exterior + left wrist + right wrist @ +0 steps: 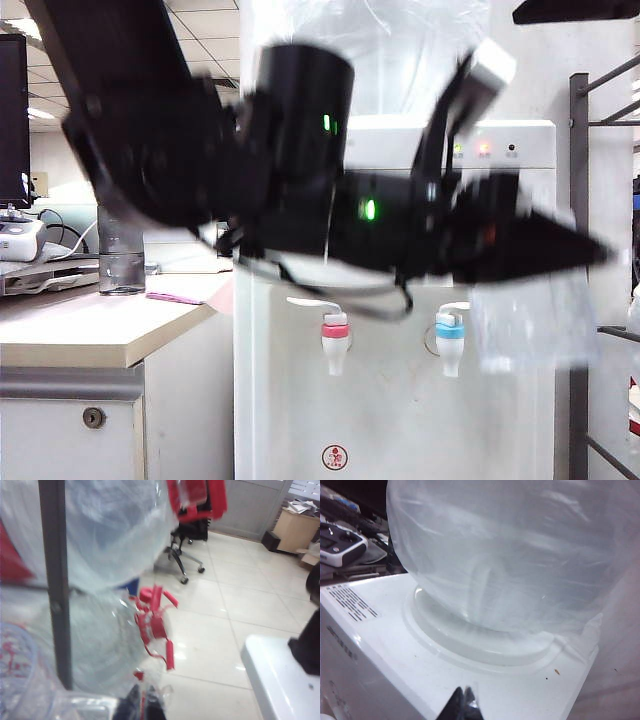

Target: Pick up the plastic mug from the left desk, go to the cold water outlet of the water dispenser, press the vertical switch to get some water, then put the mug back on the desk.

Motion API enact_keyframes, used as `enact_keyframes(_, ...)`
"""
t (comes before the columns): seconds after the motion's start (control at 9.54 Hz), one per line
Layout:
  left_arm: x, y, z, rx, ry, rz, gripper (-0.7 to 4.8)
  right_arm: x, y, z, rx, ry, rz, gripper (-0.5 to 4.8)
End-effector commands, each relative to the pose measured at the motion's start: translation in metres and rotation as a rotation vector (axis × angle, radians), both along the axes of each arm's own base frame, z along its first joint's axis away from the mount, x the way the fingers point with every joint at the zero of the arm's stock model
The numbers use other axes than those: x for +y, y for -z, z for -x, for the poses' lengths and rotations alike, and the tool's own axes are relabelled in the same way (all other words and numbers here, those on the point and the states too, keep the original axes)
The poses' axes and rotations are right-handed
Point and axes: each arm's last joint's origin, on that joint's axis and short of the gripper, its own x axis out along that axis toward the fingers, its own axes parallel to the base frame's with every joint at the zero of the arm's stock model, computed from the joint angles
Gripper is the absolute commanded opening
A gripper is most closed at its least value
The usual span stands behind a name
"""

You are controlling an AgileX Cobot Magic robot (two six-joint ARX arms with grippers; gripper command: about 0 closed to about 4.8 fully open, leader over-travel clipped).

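1. Left gripper (575, 255), centre-right of exterior view, clamped on the plastic mug (530, 325), hanging just right of the cold water outlet (450, 335).
2. Right gripper (464, 700): tips together, holding nothing, above the water dispenser (395, 650) top.

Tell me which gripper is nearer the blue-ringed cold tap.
Left. The left gripper, carrying the plastic mug, hangs just above and right of the cold water outlet in the exterior view. The right gripper is higher, over the water dispenser top beside its bottle.
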Motion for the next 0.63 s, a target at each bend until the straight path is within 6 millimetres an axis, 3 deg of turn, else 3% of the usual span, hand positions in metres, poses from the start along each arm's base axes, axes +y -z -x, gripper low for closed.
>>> enact_keyframes(0.1, 0.002, -0.029, 0.002, -0.077, -0.008, 0.069, -0.06, -0.001, -0.009, 0.005, -0.043, 0.000, -0.028, -0.01)
enact_keyframes(0.63, 0.017, -0.081, 0.012, -0.149, -0.055, 0.055, -0.06, -0.004, -0.023, 0.021, -0.095, 0.015, -0.086, -0.01)
